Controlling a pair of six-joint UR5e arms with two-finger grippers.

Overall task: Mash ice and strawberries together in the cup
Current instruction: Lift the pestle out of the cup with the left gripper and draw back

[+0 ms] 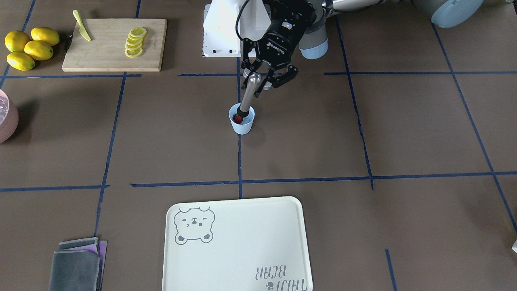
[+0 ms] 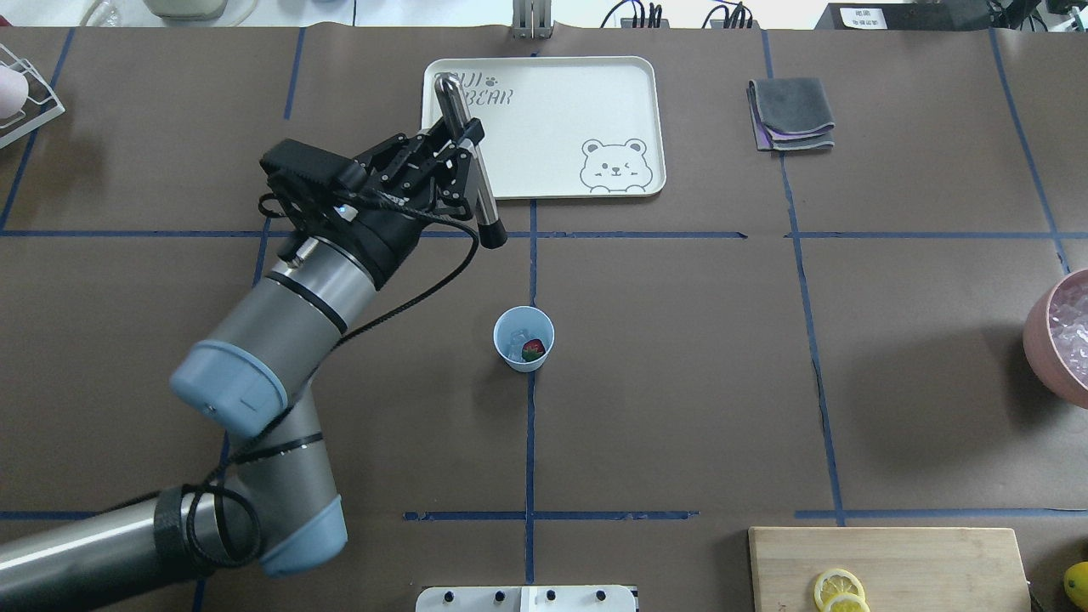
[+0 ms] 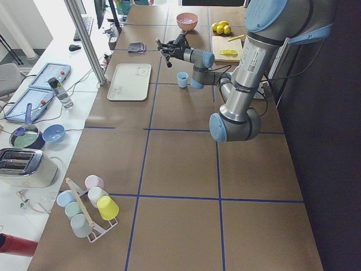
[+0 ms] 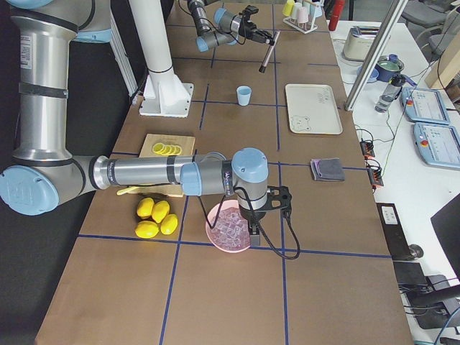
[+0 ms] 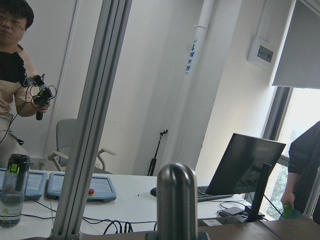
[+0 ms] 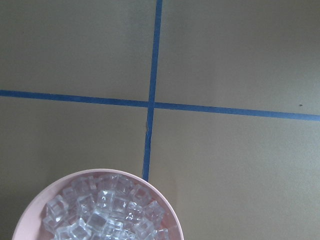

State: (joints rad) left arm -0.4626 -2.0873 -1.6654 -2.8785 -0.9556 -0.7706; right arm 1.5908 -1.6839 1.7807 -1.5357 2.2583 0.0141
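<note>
Nearest, cream tray (image 1: 242, 246) reads "BEAR". Beyond it, mid-table, the cup (image 1: 242, 126) holds the strawberry (image 1: 238, 119) and ice (image 2: 515, 339). "ROBOTIQ"-marked left gripper (image 1: 262, 83) clamps a steel muddler (image 1: 251, 91) raised above the table. Right gripper (image 4: 253, 219) hangs over the pink bowl (image 4: 215, 241); its jaws stand open.

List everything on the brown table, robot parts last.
pale blue plastic cup: one, table centre.
red strawberry: one, inside the cup.
clear ice lumps: a few, inside the cup.
silver metal muddler: one, black-tipped, held above the table.
cream bear-print tray: one, operators' side.
folded cloths: stack, grey and purple, beside the tray.
pink bowl of ice cubes: one, robot's right.
wooden cutting board: one, robot's right.
lemon slices: about five, yellow, on the board.
yellow-green knife: one, on the board.
whole lemons: four, yellow, beside the board.
rack of pastel cups: one, robot's far left.
left gripper: fingers shut on the muddler.
right gripper: over the pink bowl, fingers open.
</note>
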